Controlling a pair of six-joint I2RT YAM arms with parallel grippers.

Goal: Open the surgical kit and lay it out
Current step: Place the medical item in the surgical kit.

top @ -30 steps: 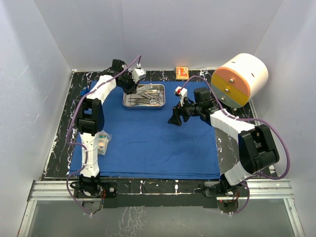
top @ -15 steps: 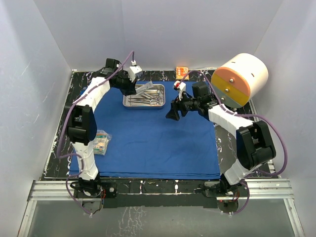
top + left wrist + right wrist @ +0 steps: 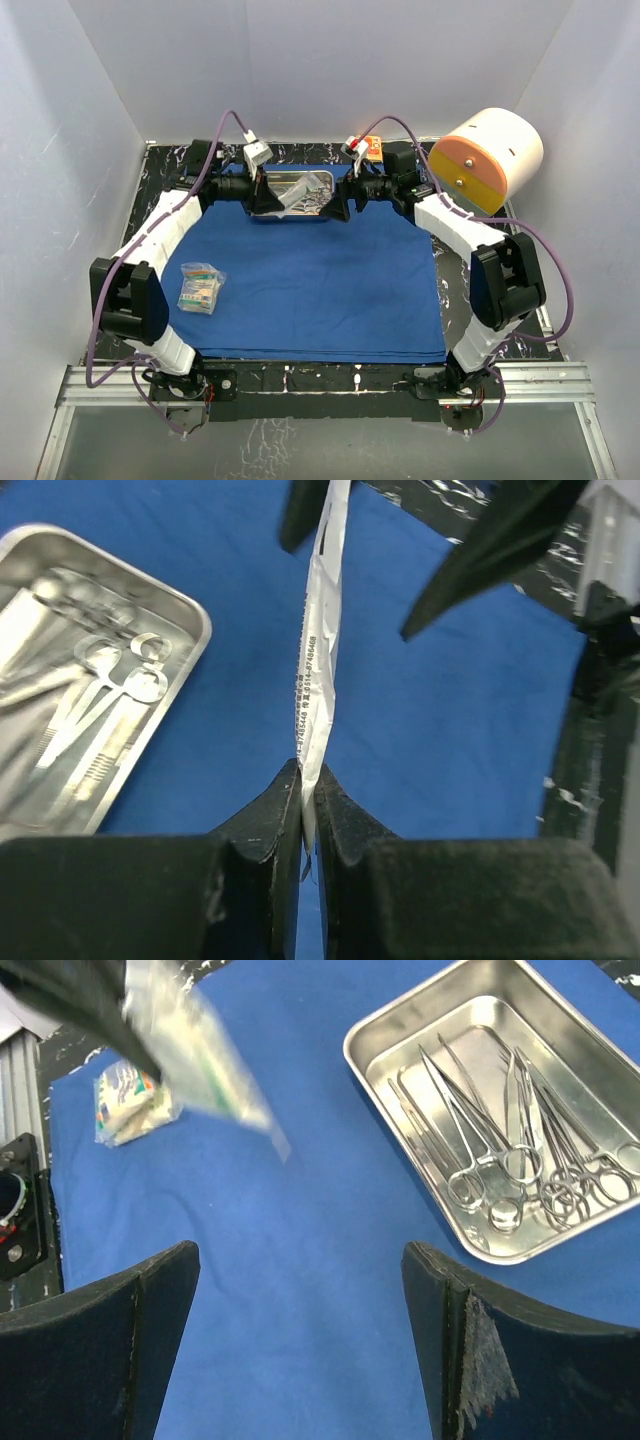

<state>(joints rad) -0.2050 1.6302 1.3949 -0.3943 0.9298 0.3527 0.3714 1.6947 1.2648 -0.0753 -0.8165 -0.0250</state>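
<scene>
1. From above, we see the left pincer (image 3: pixel 275 200) clenched on a clear packet (image 3: pixel 297 196), held up over the steel tray (image 3: pixel 322 178). The right pincer (image 3: pixel 338 205) faces it from just beside, spread and grasping nothing.
2. The tray sits at the far edge of the blue cloth wrap (image 3: pixel 310 280), which lies spread on the worktop (image 3: pixel 460 290). Both pincers cover much of the tray, so we cannot make out its contents here. A second packet (image 3: pixel 200 288) lies on the cloth's left part, well apart from the tray. A white-and-orange cylinder (image 3: pixel 487 160) stands far right, and the right wrist partly hides a small orange box (image 3: pixel 373 148).
3. At the left wrist, the fingers (image 3: pixel 265 820) pinch the packet (image 3: pixel 318 670) seen edge-on, with small print along it. Its far end reaches between the right pincer's fingers (image 3: pixel 490 540); we cannot tell whether they touch. The tray's left part is cut off, and the ring-handled clamps (image 3: pixel 120 680) look blurred.
4. At the right wrist, the pincer (image 3: pixel 298 1260) gapes wide over bare cloth. Ahead, the packet (image 3: pixel 205 1055) hangs blurred, the second packet (image 3: pixel 130 1105) behind it. The clamps (image 3: pixel 480 1160) lie side by side in the tray.
</scene>
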